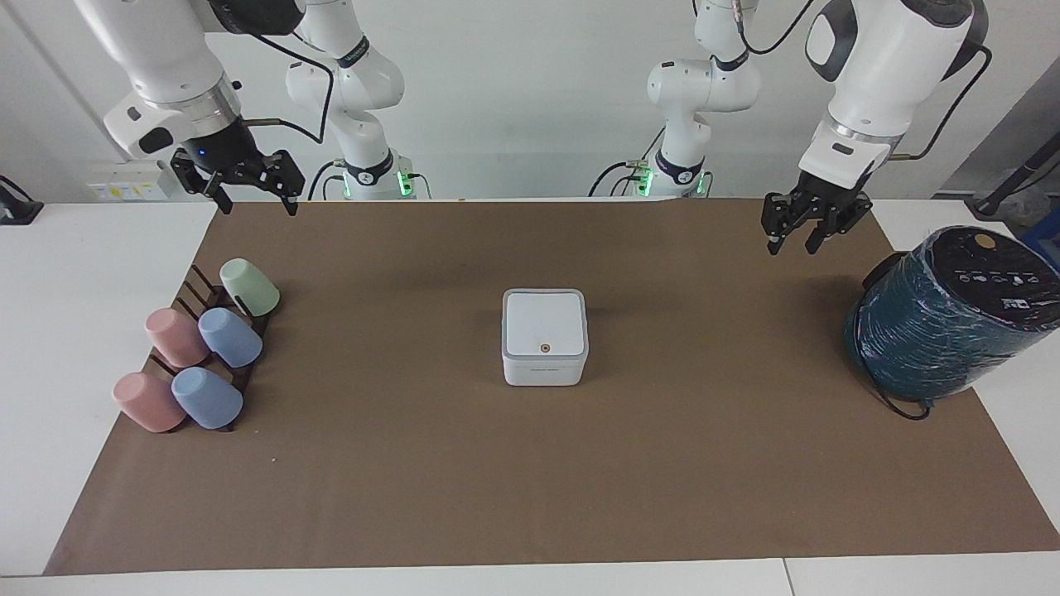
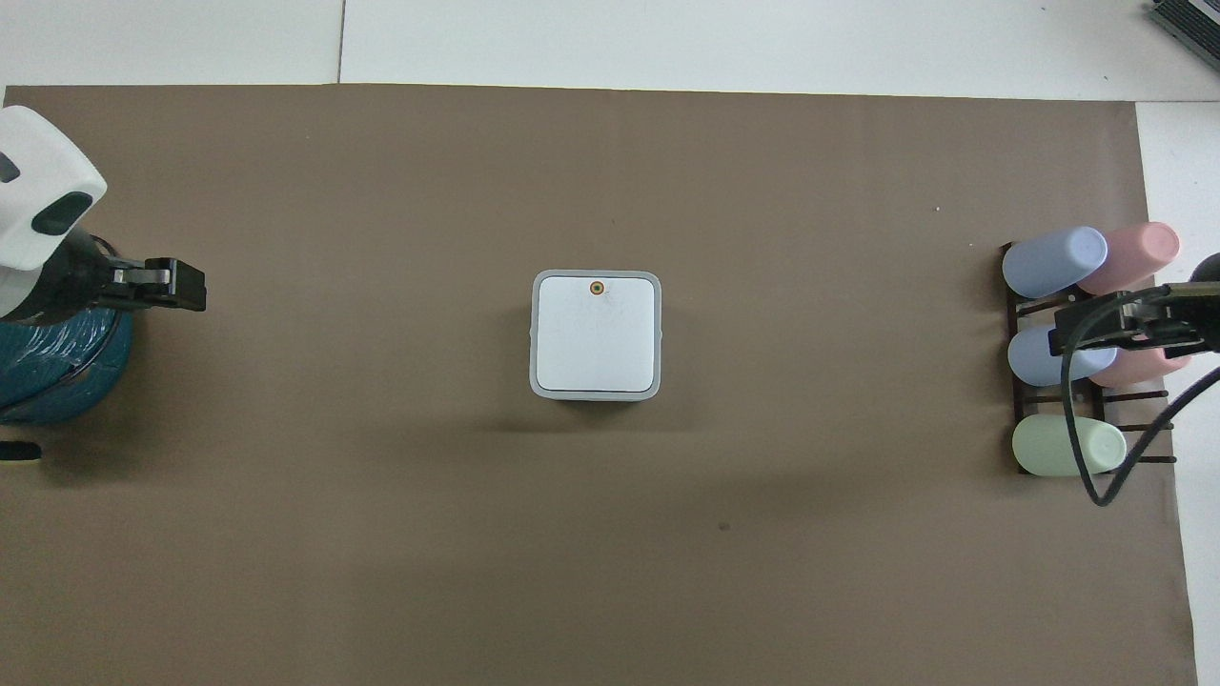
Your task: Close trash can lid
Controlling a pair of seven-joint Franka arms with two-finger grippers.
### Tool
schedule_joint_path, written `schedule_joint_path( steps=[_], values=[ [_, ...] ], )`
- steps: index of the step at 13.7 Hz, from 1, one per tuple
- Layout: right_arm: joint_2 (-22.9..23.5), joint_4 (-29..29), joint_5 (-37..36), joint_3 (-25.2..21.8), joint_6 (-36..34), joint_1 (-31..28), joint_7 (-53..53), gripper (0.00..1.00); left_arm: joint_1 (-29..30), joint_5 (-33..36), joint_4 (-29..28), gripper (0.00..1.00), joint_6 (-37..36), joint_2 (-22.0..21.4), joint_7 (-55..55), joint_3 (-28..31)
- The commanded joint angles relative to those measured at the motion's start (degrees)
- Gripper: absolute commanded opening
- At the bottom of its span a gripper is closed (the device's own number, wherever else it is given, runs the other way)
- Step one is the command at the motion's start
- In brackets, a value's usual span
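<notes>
The trash can (image 1: pixel 544 369) is a small white square box with a grey rim, standing in the middle of the brown mat. Its lid (image 1: pixel 544 321) lies flat and shut on it, orange dot up; it also shows in the overhead view (image 2: pixel 596 338). My left gripper (image 1: pixel 791 247) is open and empty, raised over the mat toward the left arm's end, well apart from the can; it also shows in the overhead view (image 2: pixel 181 286). My right gripper (image 1: pixel 257 207) is open and empty and waits raised over the right arm's end, above the cup rack in the overhead view (image 2: pixel 1115 324).
A big dark-teal wrapped cylinder (image 1: pixel 944 331) stands at the left arm's end of the mat (image 1: pixel 530 480), close under my left gripper in the overhead view (image 2: pixel 57 362). A dark rack with several pastel cups (image 1: pixel 199 356) sits at the right arm's end.
</notes>
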Motion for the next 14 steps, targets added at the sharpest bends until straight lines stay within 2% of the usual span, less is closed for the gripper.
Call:
schedule_joint_path(
  steps=[1,3,4,14],
  values=[
    [-0.4,-0.9,0.3,0.1,0.9,-0.5,-0.4,1.00,3.4,-0.7,0.2,0.70,-2.1,-0.8,2.3,-0.1],
    [-0.4,-0.9,0.3,0.1,0.9,-0.5,-0.4,1.00,4.6,-0.7,0.2,0.86,-2.1,-1.0,3.9,-0.1],
    [-0.4,-0.9,0.3,0.1,0.9,-0.5,-0.4,1.00,4.9,-0.7,0.2,1.00,-2.1,-1.3,4.0,0.0],
    [-0.4,-0.9,0.3,0.1,0.9,-0.5,-0.4,1.00,4.2,-0.5,-0.4,1.00,-1.0,-1.7,3.9,-0.6]
  ],
)
